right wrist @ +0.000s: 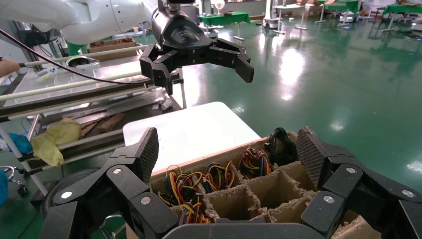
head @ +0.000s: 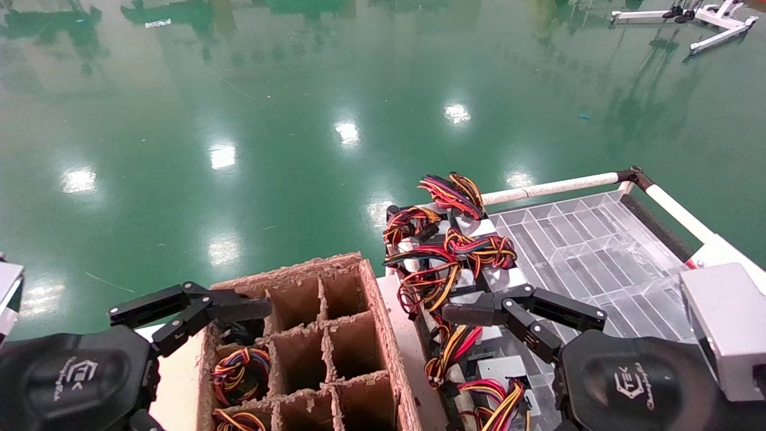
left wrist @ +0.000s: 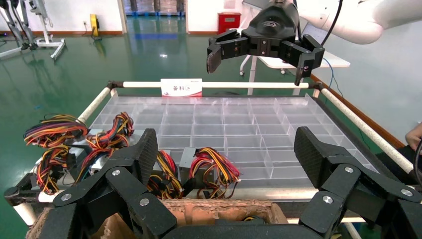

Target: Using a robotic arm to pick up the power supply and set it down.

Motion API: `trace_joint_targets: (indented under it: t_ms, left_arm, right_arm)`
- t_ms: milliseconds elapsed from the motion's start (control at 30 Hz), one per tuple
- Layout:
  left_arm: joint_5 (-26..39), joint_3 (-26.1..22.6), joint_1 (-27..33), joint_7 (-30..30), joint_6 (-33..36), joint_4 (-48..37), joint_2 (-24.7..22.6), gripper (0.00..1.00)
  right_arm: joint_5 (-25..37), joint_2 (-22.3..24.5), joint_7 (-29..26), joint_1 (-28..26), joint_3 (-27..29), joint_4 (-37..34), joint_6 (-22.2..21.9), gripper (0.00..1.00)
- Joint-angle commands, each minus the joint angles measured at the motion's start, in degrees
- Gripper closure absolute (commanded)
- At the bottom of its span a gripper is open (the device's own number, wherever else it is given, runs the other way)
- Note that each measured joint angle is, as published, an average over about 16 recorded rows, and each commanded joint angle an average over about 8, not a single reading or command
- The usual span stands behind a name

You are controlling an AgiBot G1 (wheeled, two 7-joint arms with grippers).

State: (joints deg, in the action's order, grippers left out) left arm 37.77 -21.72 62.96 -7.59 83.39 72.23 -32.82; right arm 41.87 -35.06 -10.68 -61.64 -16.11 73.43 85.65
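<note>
Clear divided tray (head: 598, 251) on the robot's right, cardboard divider box (head: 335, 335) just left of it; power supplies (head: 455, 263) sit bunched at the tray's near-left edge, wire bundles on top. Some box cells already hold wire bundles (head: 242, 368), so likely part of the job is done; most cells in view look empty. Several units are left in the tray, none lifted. Right gripper (head: 473, 311) hovers over the tray's pile, jaws spread wide, holding nothing; contact with the wires below cannot be judged. Left gripper (head: 197, 311) hangs at the box's far-left corner, fingers also wide apart, empty. Read: between picks, next grasp not yet made
</note>
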Motion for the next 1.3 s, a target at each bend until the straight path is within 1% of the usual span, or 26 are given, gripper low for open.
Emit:
trace_joint_targets:
  t_ms: [33, 400, 433, 667, 700, 1100, 1200, 1300]
  left_arm:
    - [0.0, 0.0, 0.0, 0.0, 0.0, 0.0, 0.0, 0.0]
    - [0.0, 0.0, 0.0, 0.0, 0.0, 0.0, 0.0, 0.0]
    - [0.0, 0.0, 0.0, 0.0, 0.0, 0.0, 0.0, 0.07]
    - [0.0, 0.0, 0.0, 0.0, 0.0, 0.0, 0.0, 0.95]
    - [0.0, 0.0, 0.0, 0.0, 0.0, 0.0, 0.0, 1.0]
    - [0.0, 0.0, 0.0, 0.0, 0.0, 0.0, 0.0, 1.0]
    - [0.0, 0.0, 0.0, 0.0, 0.0, 0.0, 0.0, 1.0]
    - [0.0, 0.0, 0.0, 0.0, 0.0, -0.01, 0.0, 1.0]
  right_arm:
    - [0.0, 0.0, 0.0, 0.0, 0.0, 0.0, 0.0, 0.0]
    - [0.0, 0.0, 0.0, 0.0, 0.0, 0.0, 0.0, 0.0]
    - [0.0, 0.0, 0.0, 0.0, 0.0, 0.0, 0.0, 0.0]
    - [0.0, 0.0, 0.0, 0.0, 0.0, 0.0, 0.0, 0.0]
    - [0.0, 0.0, 0.0, 0.0, 0.0, 0.0, 0.0, 0.0]
    - [0.86, -0.11, 0.1, 0.08, -0.41, -0.07, -0.06, 0.0]
    - [3.17, -0.81, 0.23, -0.34, -1.62, -0.48, -0.24, 0.0]
    - [7.5, -2.2, 0.26, -1.71, -3.85, -1.12, -0.37, 0.0]
